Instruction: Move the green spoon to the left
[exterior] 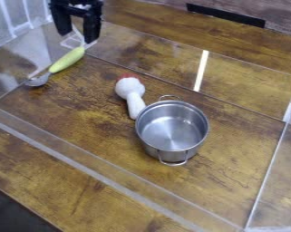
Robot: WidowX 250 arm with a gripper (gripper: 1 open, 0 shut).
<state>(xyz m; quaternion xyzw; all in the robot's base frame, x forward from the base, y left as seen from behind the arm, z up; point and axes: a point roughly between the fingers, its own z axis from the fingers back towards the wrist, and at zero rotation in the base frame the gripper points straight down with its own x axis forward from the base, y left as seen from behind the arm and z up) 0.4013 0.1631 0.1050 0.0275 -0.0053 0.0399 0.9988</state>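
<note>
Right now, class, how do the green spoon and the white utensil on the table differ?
The green spoon has a yellow-green handle and a silver bowl; the white utensil is white with a reddish rounded end. The spoon lies far left near the gripper; the utensil lies beside the pot. Both lie flat on the wood.

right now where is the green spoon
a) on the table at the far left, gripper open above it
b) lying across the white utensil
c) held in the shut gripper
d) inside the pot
a: the green spoon lies flat on the table at the left, apart from the pot and the white utensil, with the gripper open just above its handle end, holding nothing.
</note>
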